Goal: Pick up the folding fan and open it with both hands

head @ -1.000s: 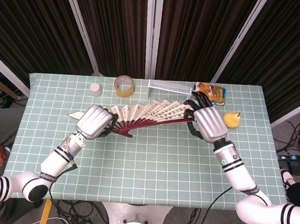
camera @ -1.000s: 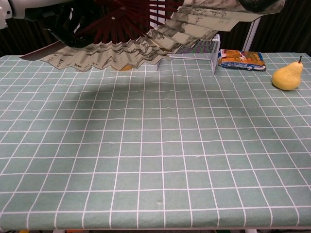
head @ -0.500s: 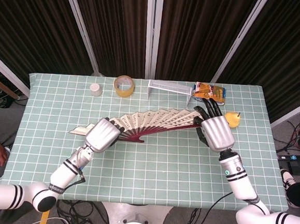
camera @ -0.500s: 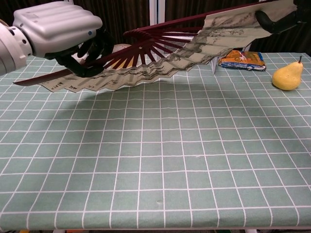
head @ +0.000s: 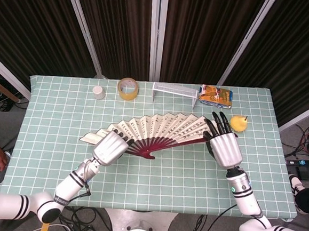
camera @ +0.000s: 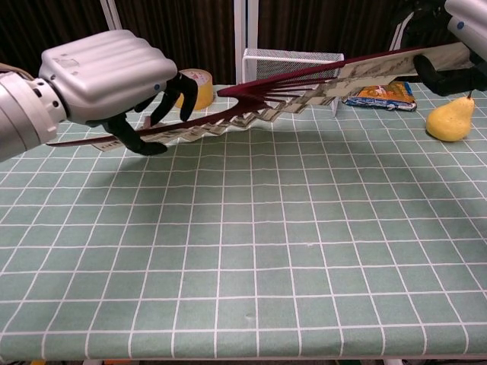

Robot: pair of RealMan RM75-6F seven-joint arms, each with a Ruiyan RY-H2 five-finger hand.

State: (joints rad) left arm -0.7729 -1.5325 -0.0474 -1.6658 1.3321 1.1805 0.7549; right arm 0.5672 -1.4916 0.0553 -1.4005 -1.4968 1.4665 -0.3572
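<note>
1. The cream paper folding fan with dark red ribs, fully spread, has dropped lower toward the green checked table.
2. The left hand grips its left guard; the right hand pinches its right end.
3. Opening looks complete.

The fan is spread open and held above the counter, seen almost edge-on, its dark red ribs slanting up from the left side toward the far right corner. The left hand holds its lower end, dark fingers curled under the outer rib. The right hand, partly cut off at the frame's top right, grips the raised end. Along the far edge stand a roll of tape, a wire rack and a snack packet. A pear sits near the right edge.
</note>
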